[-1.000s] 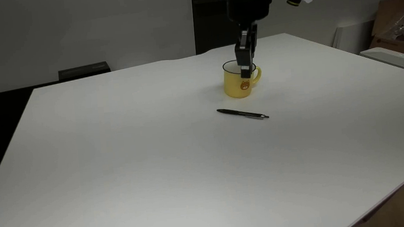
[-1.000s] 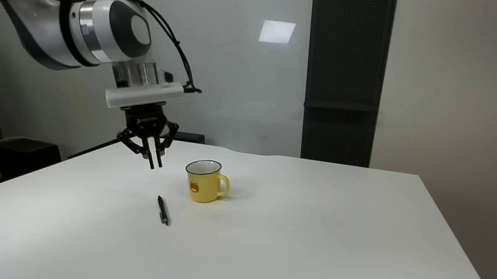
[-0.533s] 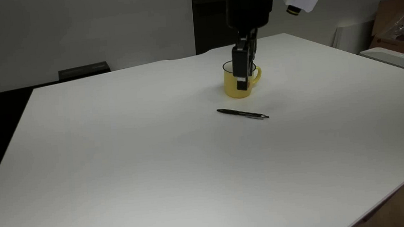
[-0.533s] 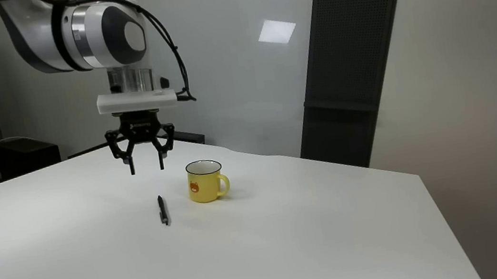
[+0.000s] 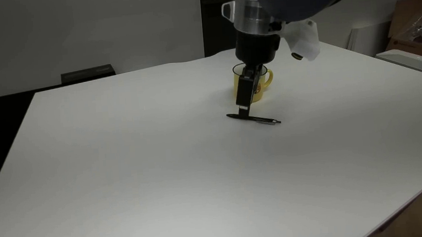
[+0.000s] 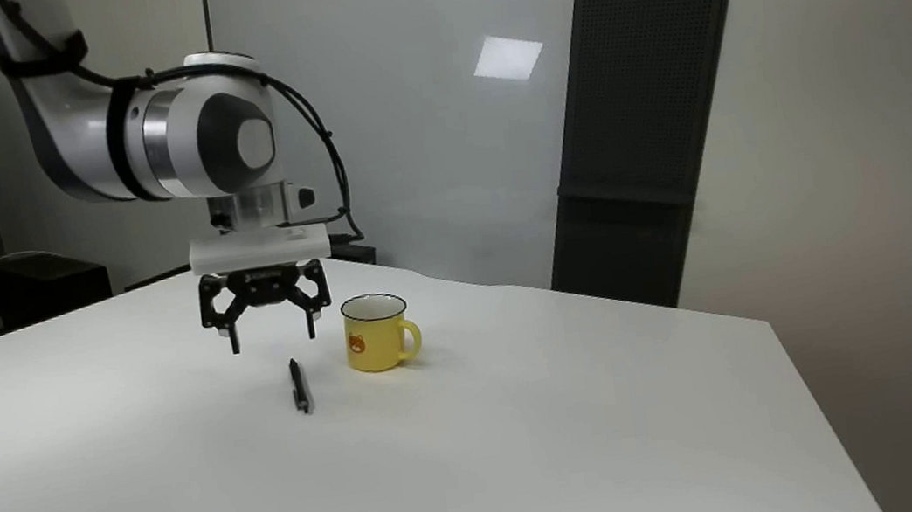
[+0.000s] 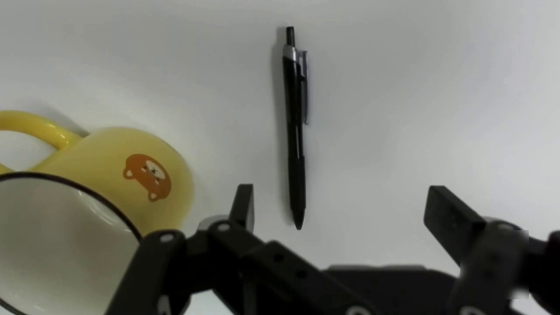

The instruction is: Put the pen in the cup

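Wrist view, left to right: one yellow cup [image 7: 100,170], upright, cut off at edge of view, bearing one handle [image 7: 35,124] and one orange bear face [image 7: 148,175]; one of your two jaws; one black pen [image 7: 294,131] lying on white surface [image 7: 376,109], showing in gap between jaws, tip pointing toward them; then other jaw. Your jaws stand spread wide. In both exterior views you have one arm [image 6: 78,129], jaws over surface, one pen lying near one cup, apart from it.
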Robot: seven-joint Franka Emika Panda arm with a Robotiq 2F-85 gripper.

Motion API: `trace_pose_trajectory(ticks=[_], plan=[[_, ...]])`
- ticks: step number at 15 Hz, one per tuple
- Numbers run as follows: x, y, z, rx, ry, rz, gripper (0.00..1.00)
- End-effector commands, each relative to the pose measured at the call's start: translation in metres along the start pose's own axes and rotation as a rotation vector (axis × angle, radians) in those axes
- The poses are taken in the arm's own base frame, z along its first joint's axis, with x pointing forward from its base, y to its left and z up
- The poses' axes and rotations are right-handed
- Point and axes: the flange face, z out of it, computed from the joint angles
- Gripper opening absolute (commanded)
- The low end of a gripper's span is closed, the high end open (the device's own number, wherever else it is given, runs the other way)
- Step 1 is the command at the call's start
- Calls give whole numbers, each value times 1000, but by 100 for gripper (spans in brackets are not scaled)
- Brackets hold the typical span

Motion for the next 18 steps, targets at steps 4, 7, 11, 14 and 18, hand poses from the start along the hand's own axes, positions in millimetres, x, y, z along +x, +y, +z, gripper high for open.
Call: trace_pose_trajectory(ticks=[4, 7, 11, 14, 18], plan=[[-8, 11, 33, 5, 18, 26, 100], [-11, 15, 41, 7, 18, 38, 100], [-14, 18, 48, 13, 10, 47, 100], [-14, 19, 51, 13, 12, 46, 68], [-14, 20, 51, 9, 19, 50, 39]])
